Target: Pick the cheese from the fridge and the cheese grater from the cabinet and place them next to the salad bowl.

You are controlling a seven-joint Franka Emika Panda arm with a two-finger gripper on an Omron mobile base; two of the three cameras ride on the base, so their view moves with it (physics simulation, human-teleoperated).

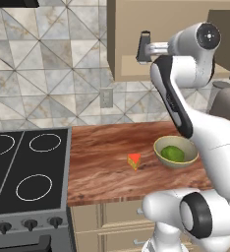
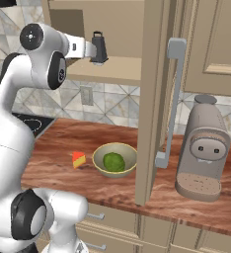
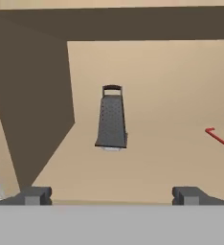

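The dark grey cheese grater (image 3: 111,119) stands upright on the shelf of the open tan cabinet (image 3: 152,167), straight ahead of my gripper (image 3: 112,195). The gripper is open and holds nothing, and a stretch of bare shelf lies between its fingertips (image 3: 37,195) and the grater. From the right base view the grater (image 2: 98,48) shows just past the end of my raised arm. Below, the cheese (image 1: 134,161) (image 2: 78,159) lies on the wooden counter just left of the salad bowl (image 1: 176,165) (image 2: 115,174), apart from it. The fridge is out of view.
A thin red utensil (image 3: 219,139) lies on the shelf to the grater's right. The open cabinet door (image 2: 154,99) with its long handle hangs over the counter beside the bowl. A grey coffee machine (image 2: 204,148) stands at right, and a black stovetop (image 1: 28,167) at left.
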